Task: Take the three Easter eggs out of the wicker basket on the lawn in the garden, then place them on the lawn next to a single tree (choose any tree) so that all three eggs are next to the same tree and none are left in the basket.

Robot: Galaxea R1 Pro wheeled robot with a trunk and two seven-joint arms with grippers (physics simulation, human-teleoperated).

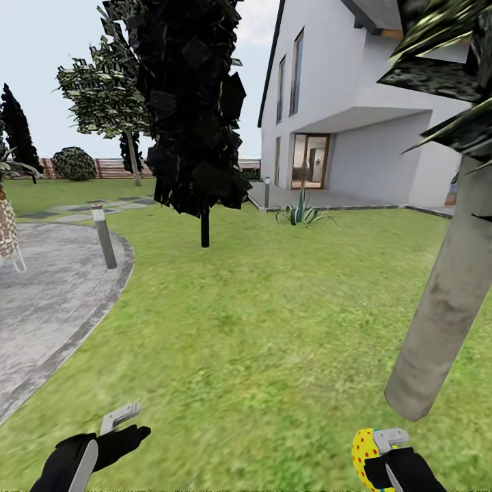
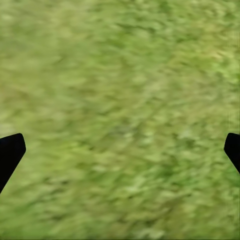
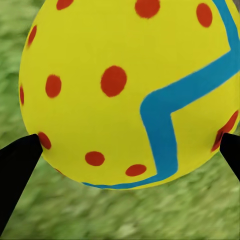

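My right gripper (image 1: 380, 449) is shut on one Easter egg (image 1: 364, 454), yellow with red dots and a blue zigzag band. In the right wrist view the egg (image 3: 125, 90) sits between the two black fingertips (image 3: 17, 160) of that gripper (image 3: 125, 150), above grass. Just beyond it rises a tree's pale grey-brown trunk (image 1: 444, 294), leaning from the lawn (image 1: 260, 328). My left gripper (image 1: 131, 425) hangs open and empty over grass at the lower left; in the left wrist view its gripper (image 2: 120, 150) fingertips stand far apart. The wicker basket is out of view.
A dark-leaved tree (image 1: 203, 225) stands mid-lawn. A grey paved round area (image 1: 48, 301) with a bollard lamp (image 1: 104, 236) lies left, beside a scaly palm trunk (image 1: 7, 225). A white house (image 1: 355, 102) and a spiky plant (image 1: 301, 213) are behind.
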